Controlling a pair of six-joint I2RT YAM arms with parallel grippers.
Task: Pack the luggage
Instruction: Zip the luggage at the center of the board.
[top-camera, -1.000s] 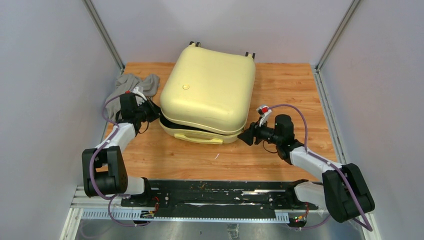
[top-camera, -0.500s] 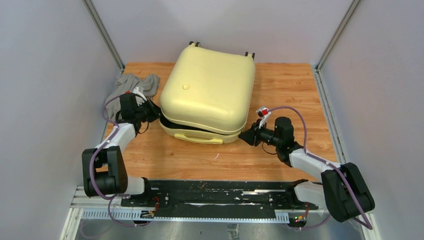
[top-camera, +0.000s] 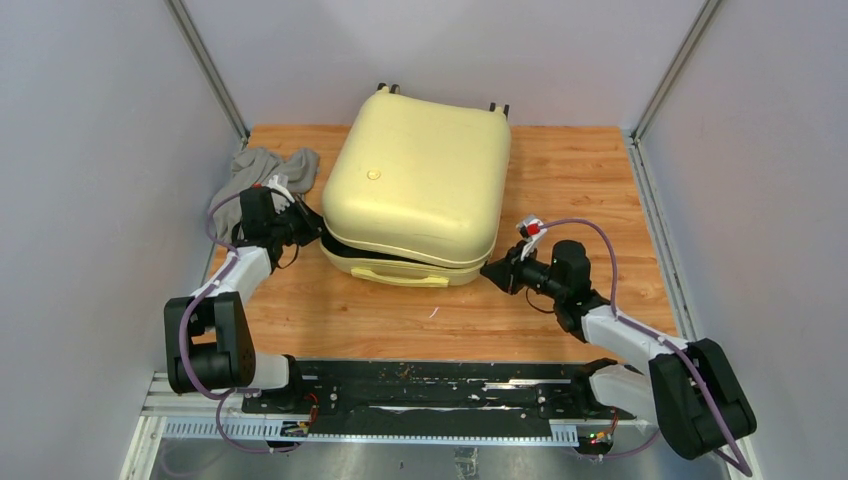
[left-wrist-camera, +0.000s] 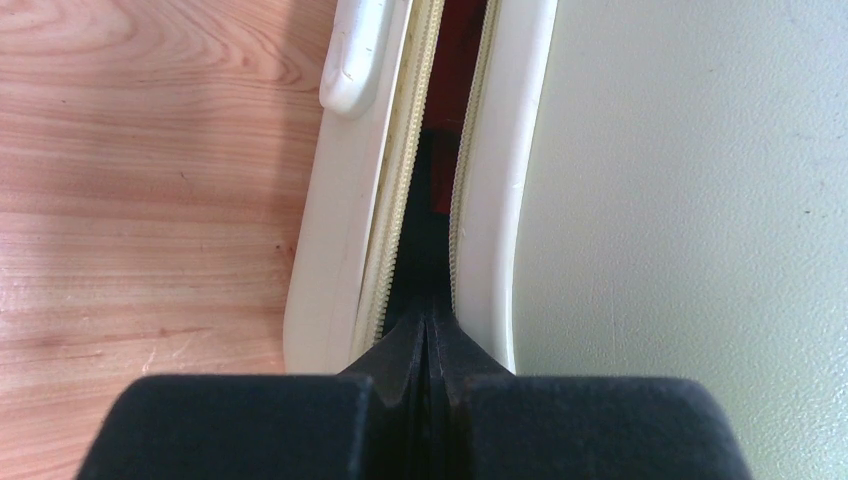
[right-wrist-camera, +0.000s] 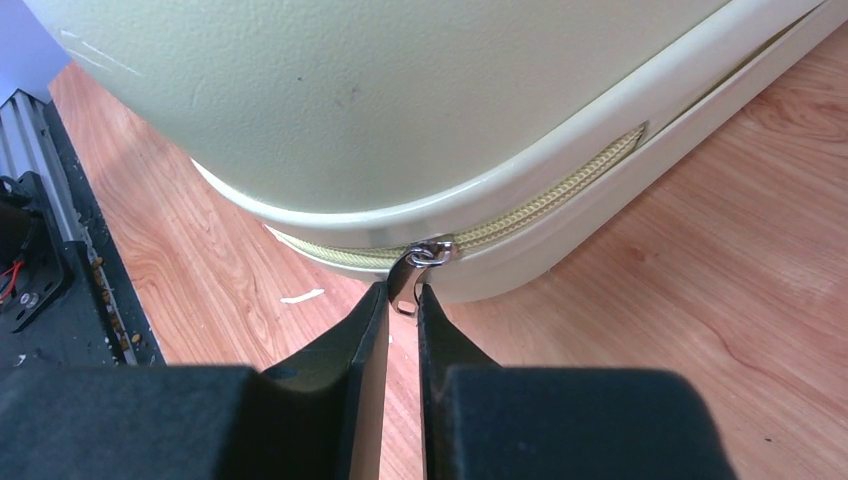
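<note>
Now right end effector (right-wrist-camera: 402, 296) narrowed from wide, pinching pull (right-wrist-camera: 409, 272) at frame centre; left end effector (left-wrist-camera: 427, 326) shut, wedged in luggage (top-camera: 420, 190) seam. Zipping likely next.

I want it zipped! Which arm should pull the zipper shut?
The right arm: its jaws pinch the zipper pull on the suitcase. The left arm's shut jaws poke into the open gap.

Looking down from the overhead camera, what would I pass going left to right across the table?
Crumpled grey cloth → large pale-yellow hard-shell suitcase → black two-finger right gripper, closed on its small silver zipper pull. The left gripper overlaps the cloth, so it is left out.
</note>
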